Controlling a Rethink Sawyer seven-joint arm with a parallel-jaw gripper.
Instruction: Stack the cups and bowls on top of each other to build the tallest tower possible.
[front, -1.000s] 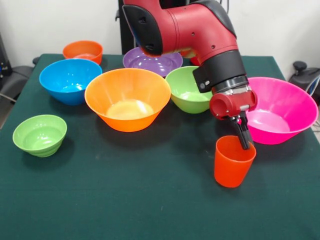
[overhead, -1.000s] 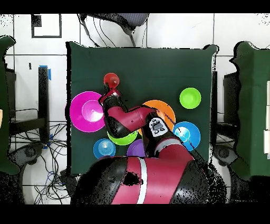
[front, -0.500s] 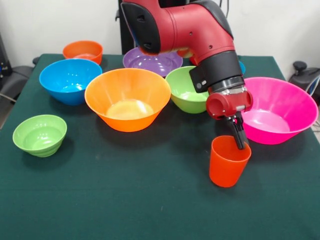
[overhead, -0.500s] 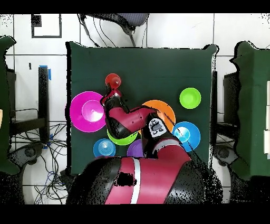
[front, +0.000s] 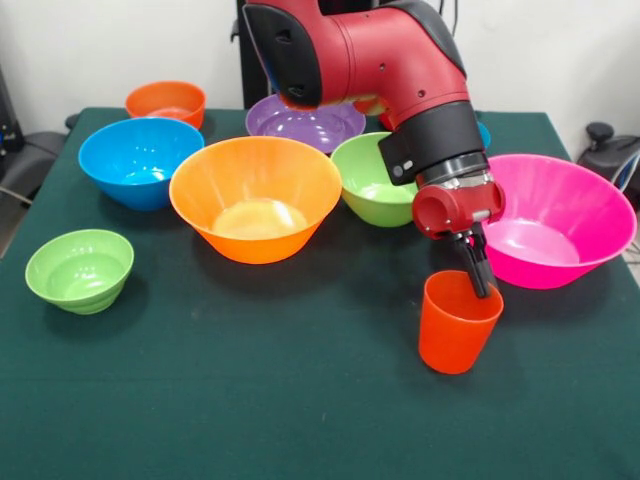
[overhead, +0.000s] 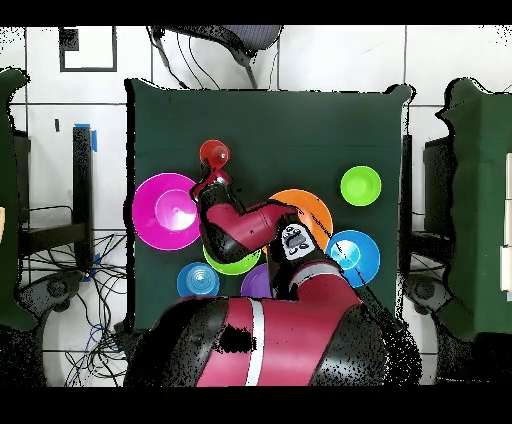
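Surface (front: 250, 400): dark green, fills most of the front view.
Arm (front: 380, 70): one, red and black, entering from the top.
Bowls, front view: seven mostly seen; pink (front: 560, 215), large orange (front: 255, 195), blue (front: 140, 160), purple (front: 305, 122), medium green (front: 375, 178), small green (front: 80, 268), small orange (front: 166, 102).
Clear in overhead view only: a small blue bowl (overhead: 197, 281), lower left.
Cup (front: 458, 322): one, upright, lower right, just beside the pink bowl.
Claw (front: 480, 272): dips over the cup's rim, clenched on its wall.

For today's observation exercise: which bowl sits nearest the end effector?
The large glossy pink plastic bowl, right beside the end effector; every other bowl lies farther off.
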